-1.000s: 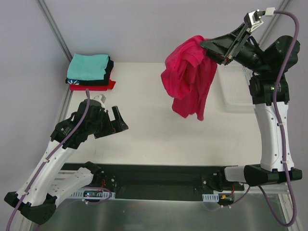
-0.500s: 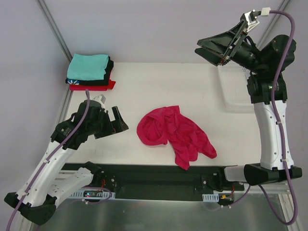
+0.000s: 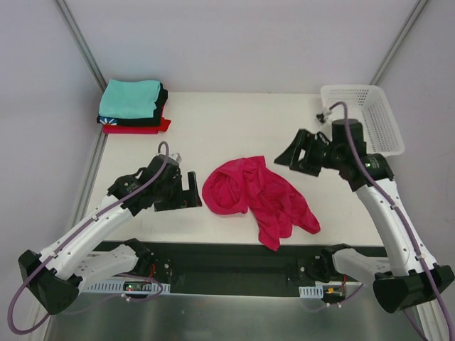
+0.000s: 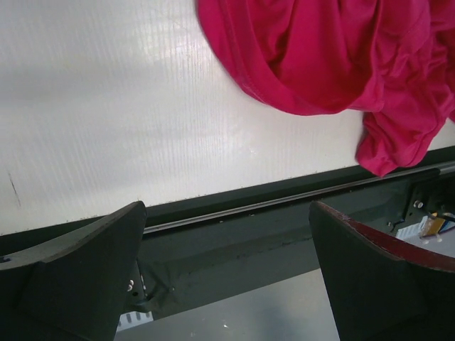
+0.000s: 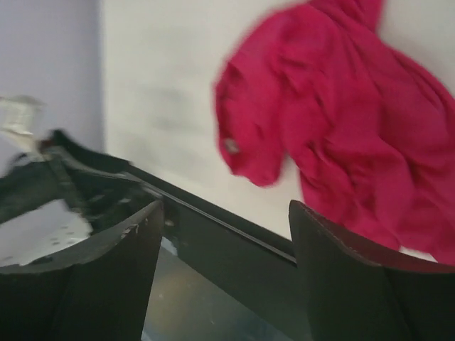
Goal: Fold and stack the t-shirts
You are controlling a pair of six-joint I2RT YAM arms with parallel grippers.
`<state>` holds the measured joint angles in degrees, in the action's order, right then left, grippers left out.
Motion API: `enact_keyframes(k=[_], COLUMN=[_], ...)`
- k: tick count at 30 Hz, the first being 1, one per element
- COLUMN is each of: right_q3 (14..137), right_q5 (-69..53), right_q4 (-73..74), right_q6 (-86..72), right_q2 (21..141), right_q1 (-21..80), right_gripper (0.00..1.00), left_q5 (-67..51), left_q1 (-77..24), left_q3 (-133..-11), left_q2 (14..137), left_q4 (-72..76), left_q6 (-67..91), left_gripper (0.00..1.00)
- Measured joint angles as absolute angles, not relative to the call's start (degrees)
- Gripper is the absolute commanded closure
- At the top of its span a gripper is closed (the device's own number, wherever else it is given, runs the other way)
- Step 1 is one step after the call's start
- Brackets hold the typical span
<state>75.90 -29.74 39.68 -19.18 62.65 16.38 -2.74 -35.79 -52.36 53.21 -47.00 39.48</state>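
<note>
White table (image 3: 234, 128) fills the middle of the frame. The pink t-shirt (image 3: 256, 195) lies bunched up between the two grippers. The left gripper (image 3: 192, 192) and right gripper (image 3: 288, 150) both have jaws wide apart and hold nothing. A grab at the lump could pinch two layers, and then the shirt would not spread flat.

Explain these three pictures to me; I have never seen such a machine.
Two white-and-black robot arms with two-finger grippers stand at the near edge of a white table. The wide picture looks down from above; the other two come from wrist cameras, so the dark shapes at their bottom are each arm's own fingers. A crumpled crimson-pink cloth t-shirt lies between the left gripper and right gripper; both are open, holding nothing. A stack of folded t-shirts, teal on top, sits far left; a white plastic mesh basket far right.
</note>
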Motion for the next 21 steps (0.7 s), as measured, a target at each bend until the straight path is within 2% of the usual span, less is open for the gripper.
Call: enact_keyframes(k=[3, 6, 12, 16, 21], right_q3=[65.28, 61.04, 60.58, 61.36, 61.93], right_q5=[-20.47, -13.1, 0.03, 7.62, 17.47], right_q4=[45.06, 48.05, 49.5, 49.74, 50.72], right_q6=[-16.43, -15.73, -17.63, -19.99, -21.63], right_q2=[60.62, 59.18, 59.4, 63.11, 66.59], right_q1=[20.08, 26.96, 44.56, 53.19, 57.01], right_gripper=[0.29, 0.32, 0.41, 0.38, 0.38], left_q5=[-1.8, 0.21, 0.8, 1.37, 3.11], left_q1=[-36.82, -36.77, -36.75, -36.69, -36.64], left_q3=[-51.05, -50.87, -50.94, -51.37, -52.86], left_q2=[53.63, 52.9, 52.58, 52.58, 51.57], left_q4=[-46.11, -45.47, -45.34, -45.95, -47.68], left_q6=[39.48, 39.46, 39.46, 39.46, 39.44], left_gripper=[0.01, 0.01, 0.01, 0.01, 0.01])
